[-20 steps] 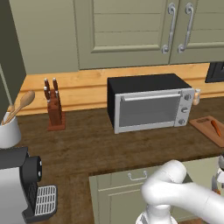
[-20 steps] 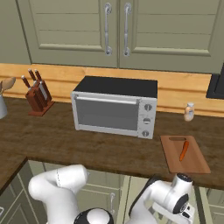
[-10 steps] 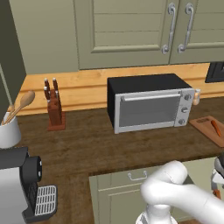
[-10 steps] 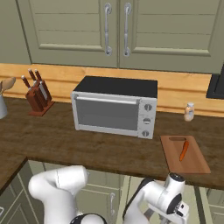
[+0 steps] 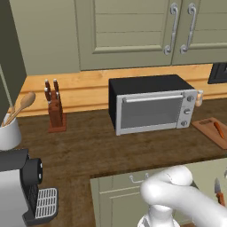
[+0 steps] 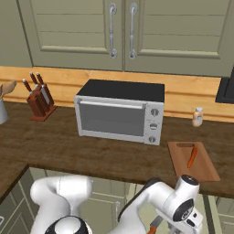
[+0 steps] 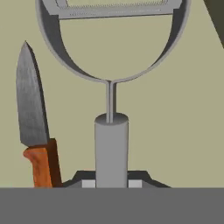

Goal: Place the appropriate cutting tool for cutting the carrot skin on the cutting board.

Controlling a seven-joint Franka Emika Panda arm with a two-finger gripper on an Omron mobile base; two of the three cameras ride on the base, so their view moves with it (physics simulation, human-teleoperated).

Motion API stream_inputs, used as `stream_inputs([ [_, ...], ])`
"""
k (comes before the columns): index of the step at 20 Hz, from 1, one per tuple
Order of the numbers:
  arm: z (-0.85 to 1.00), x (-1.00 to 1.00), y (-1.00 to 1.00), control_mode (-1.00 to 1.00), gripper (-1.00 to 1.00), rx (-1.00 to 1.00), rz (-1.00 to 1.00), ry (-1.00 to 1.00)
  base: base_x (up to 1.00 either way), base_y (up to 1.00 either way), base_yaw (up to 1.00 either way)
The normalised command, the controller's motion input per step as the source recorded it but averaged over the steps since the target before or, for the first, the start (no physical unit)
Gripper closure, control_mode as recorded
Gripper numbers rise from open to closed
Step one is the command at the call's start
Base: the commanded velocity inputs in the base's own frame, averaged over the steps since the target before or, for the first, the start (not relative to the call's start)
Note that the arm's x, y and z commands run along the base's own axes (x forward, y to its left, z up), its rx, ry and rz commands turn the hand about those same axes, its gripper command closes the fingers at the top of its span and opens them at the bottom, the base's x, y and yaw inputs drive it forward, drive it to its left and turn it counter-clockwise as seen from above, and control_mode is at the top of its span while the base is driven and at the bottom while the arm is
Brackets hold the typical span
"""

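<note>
In the hand view my gripper is shut on the grey handle of the cutting tool, a silvery peeler whose looped head points away from me over a beige surface. A knife with an orange-red handle lies just left of it, apart from it. The cutting board lies on the dark counter right of the toaster oven, and the carrot rests on it. From the left base view, the board and carrot sit at the far right, with the knife low at the edge.
A toaster oven stands mid-counter, with a small shaker to its right. A knife block is at the left. A coffee machine and a utensil jar stand on the near left counter.
The gripper has shut on the peeler's handle. The arm has shifted, staying low in front of the counter.
</note>
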Motion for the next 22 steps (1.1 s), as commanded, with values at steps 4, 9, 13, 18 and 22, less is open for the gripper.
stream_inputs([
  [4, 1.00, -0.21, 0.00, -1.00, 1.00, -0.09, -0.10, 0.00, 0.00, 0.00, 0.00],
  [9, 1.00, 0.15, -0.15, -1.00, 1.00, -0.20, -0.06, -0.01, 0.00, 0.00, 0.00],
  [13, 0.95, 0.43, -0.52, -1.00, 1.00, -0.08, -0.03, -0.03, 0.00, 0.00, 0.00],
  [18, 0.65, 0.73, -0.42, -1.00, 1.00, -0.01, 0.00, -0.04, 0.00, 0.00, 0.00],
  [22, 0.38, 0.98, -0.27, -1.00, 1.00, 0.00, 0.03, 0.00, 0.00, 0.00, 0.00],
])
